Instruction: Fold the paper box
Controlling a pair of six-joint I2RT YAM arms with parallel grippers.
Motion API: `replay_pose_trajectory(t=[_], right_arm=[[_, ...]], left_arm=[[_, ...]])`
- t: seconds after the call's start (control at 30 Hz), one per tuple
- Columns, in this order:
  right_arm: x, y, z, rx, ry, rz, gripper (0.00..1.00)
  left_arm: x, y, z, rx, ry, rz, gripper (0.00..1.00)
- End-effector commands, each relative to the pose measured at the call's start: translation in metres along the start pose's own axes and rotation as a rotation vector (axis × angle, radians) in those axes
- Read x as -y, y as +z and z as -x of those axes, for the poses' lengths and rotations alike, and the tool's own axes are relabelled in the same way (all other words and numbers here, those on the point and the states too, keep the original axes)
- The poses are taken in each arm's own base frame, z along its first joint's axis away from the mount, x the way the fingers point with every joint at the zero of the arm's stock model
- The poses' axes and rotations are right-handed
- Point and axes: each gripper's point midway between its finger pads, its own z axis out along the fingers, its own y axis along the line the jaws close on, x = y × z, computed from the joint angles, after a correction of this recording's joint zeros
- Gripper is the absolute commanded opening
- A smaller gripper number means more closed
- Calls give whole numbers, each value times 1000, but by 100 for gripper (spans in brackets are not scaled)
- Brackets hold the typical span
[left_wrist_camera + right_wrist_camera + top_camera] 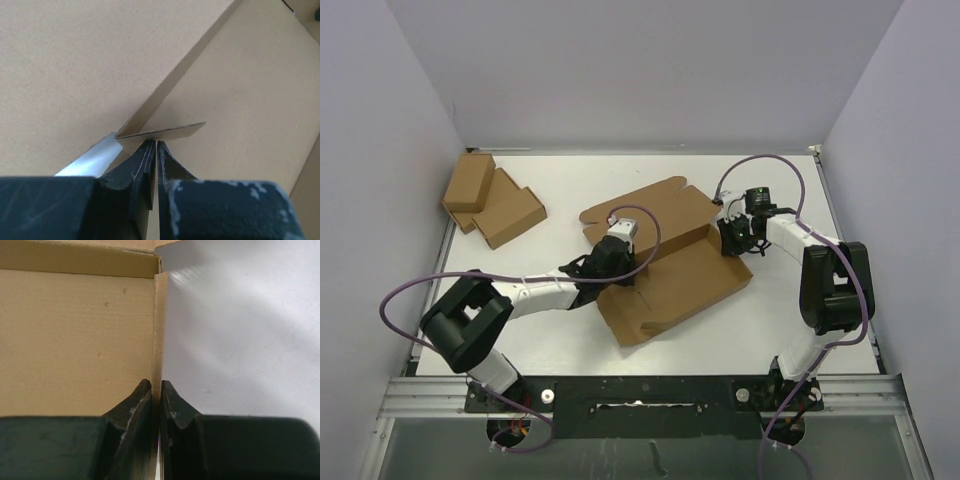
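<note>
The paper box [685, 275] lies partly folded in the middle of the table, a large brown cardboard sheet with raised flaps. My left gripper [618, 262] rests over its left part. In the left wrist view that gripper [154, 143] is shut, its tips right under a small upright flap [165, 131] of the paper box [240, 100], with nothing gripped. My right gripper [731, 240] is at the box's right end. In the right wrist view it [156, 385] is shut on the edge of an upright side wall [158, 330] of the paper box [75, 340].
Two smaller brown cardboard boxes [492, 200] sit at the back left of the white table [570, 180]. Purple cables [420, 285] loop over both arms. White walls close in the table on the left, back and right.
</note>
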Motion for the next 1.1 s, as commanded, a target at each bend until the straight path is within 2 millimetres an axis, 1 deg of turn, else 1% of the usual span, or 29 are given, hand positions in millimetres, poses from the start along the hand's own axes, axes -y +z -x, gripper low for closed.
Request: replay_pose_trajectory(t=[0.0, 0.17, 0.37, 0.47, 0.53, 0.63, 0.7, 0.77, 0.8, 0.83, 0.87, 0.9, 1.0, 1.07], right_arm=[[-17, -14, 26, 86, -39, 46, 2], [-21, -12, 25, 81, -48, 56, 2], [-22, -10, 23, 72, -48, 56, 2], [-19, -10, 22, 66, -42, 38, 2], [-15, -11, 22, 66, -34, 18, 3], [-7, -13, 23, 68, -13, 0, 3], [-2, -15, 23, 74, 0, -2, 4], [-2, -16, 23, 78, 7, 0, 4], [-2, -17, 23, 80, 7, 1, 4], [-2, -17, 23, 79, 8, 2, 4], [-2, -17, 23, 79, 7, 3, 4], [-2, -17, 23, 80, 8, 4, 4], [-2, -16, 23, 81, 7, 5, 4], [-2, -17, 23, 82, 6, 7, 4]], left_arm=[[8, 16, 46, 165, -34, 38, 5], [-5, 28, 59, 216, -33, 105, 4], [-12, 48, 78, 227, -35, 103, 4], [-7, 51, 81, 219, -14, 62, 4], [3, 44, 83, 223, 9, 2, 5], [21, 18, 85, 221, 26, -111, 8], [32, -5, 85, 215, 29, -184, 10], [45, -33, 86, 208, 9, -268, 11], [52, -51, 91, 219, 6, -309, 12], [58, -61, 89, 202, 4, -338, 12], [65, -79, 93, 210, 6, -379, 13], [72, -92, 92, 196, 9, -418, 13], [81, -124, 73, 146, 23, -513, 13], [85, -140, 57, 113, 45, -563, 12]])
